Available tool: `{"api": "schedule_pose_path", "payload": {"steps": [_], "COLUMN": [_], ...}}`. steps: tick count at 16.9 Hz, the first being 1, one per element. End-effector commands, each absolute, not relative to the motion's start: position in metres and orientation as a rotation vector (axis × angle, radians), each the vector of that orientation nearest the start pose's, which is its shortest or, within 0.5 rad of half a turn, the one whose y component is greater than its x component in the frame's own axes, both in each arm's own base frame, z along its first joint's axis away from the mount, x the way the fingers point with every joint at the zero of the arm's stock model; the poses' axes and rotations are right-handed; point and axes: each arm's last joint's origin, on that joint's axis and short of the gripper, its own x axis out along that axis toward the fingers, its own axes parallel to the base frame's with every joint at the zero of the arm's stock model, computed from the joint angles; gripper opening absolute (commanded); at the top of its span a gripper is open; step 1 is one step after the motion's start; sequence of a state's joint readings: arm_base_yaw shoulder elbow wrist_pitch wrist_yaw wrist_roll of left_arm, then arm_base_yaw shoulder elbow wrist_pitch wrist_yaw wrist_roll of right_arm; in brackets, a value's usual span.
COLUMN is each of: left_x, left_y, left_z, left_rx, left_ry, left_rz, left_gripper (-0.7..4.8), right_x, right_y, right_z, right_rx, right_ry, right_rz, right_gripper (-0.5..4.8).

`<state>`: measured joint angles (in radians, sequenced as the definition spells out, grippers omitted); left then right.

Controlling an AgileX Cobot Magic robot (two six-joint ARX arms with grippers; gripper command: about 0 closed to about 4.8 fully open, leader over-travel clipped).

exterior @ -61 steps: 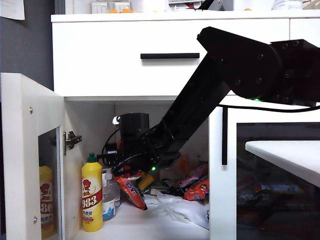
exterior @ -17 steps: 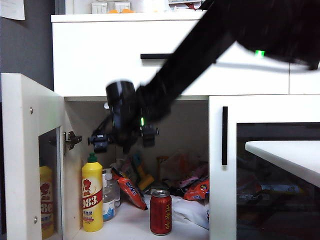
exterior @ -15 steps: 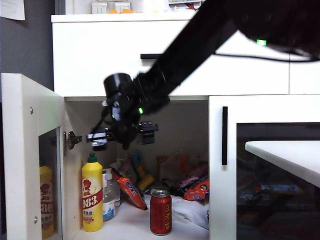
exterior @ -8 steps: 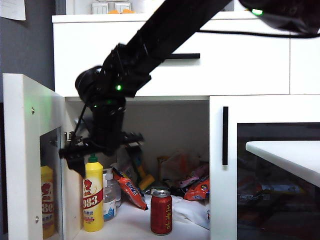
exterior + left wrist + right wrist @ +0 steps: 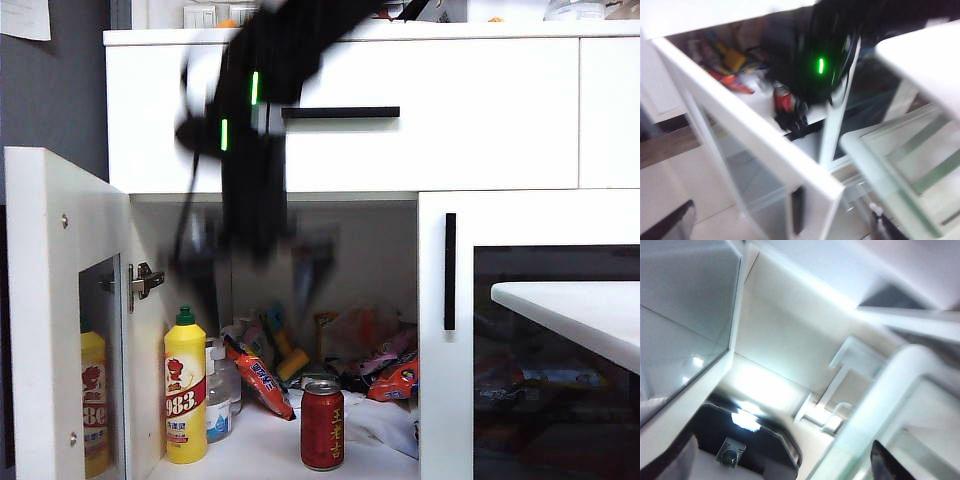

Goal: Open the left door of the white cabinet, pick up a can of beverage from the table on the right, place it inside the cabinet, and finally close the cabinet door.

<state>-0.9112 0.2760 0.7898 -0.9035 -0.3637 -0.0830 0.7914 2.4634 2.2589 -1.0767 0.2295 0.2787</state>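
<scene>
We see the white cabinet [image 5: 340,110] with its left door [image 5: 55,310] swung wide open. The red can [image 5: 322,425] stands upright on the cabinet floor, near the front edge, about mid-opening, nothing touching it. Behind and beside it is clutter: a yellow bottle [image 5: 184,400] with green cap toward the hinge side, a small clear bottle [image 5: 217,395] next to it, an orange packet [image 5: 258,378] leaning, more snack bags [image 5: 385,372] and a white plastic bag [image 5: 375,420] at the back right. The right arm is a dark blur across the drawer front and the upper opening; its right gripper [image 5: 255,275] hangs well above the can, fingers spread wide, holding nothing. The left gripper [image 5: 785,231] sits outside the open door, only finger tips at the frame edges, spread wide and empty. The worktop [image 5: 580,310] corner juts in front of the right-hand door [image 5: 540,350].
</scene>
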Motion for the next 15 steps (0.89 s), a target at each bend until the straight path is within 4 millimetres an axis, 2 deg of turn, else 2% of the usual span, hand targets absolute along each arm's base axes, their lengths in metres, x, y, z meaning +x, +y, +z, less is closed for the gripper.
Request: {"api": "schedule_pose_path", "payload": {"steps": [1, 4, 5, 6, 8, 9, 11, 12, 15], "left_x": [0.031, 0.031, 0.031, 0.032, 0.032, 0.032, 0.031, 0.031, 0.032], "left_y": [-0.026, -0.027, -0.028, -0.028, -0.029, -0.029, -0.030, -0.030, -0.031], "left_z": [0.316, 0.319, 0.321, 0.322, 0.322, 0.323, 0.323, 0.323, 0.324], "left_rx": [0.120, 0.131, 0.128, 0.126, 0.121, 0.118, 0.077, 0.067, 0.060], "left_ry": [0.316, 0.280, 0.262, 0.255, 0.247, 0.243, 0.255, 0.258, 0.253], "left_rz": [-0.583, -0.618, -0.635, -0.636, -0.637, -0.637, -0.677, -0.674, -0.672], "left_gripper": [4.79, 4.79, 4.79, 4.79, 4.79, 4.79, 4.79, 4.79, 4.79], "right_x": [0.328, 0.288, 0.264, 0.245, 0.208, 0.197, 0.149, 0.127, 0.076], "right_y": [0.326, 0.291, 0.265, 0.245, 0.205, 0.194, 0.146, 0.125, 0.072], "right_z": [0.282, 0.378, 0.417, 0.442, 0.480, 0.491, 0.528, 0.540, 0.560], "right_rx": [-0.552, -0.436, -0.384, -0.352, -0.311, -0.288, -0.176, -0.131, -0.040], "right_ry": [1.028, 0.853, 0.794, 0.755, 0.692, 0.661, 0.552, 0.500, 0.369], "right_rz": [0.204, 0.271, 0.289, 0.300, 0.314, 0.326, 0.453, 0.495, 0.567], "right_gripper": [4.79, 4.79, 4.79, 4.79, 4.79, 4.79, 4.79, 4.79, 4.79]}}
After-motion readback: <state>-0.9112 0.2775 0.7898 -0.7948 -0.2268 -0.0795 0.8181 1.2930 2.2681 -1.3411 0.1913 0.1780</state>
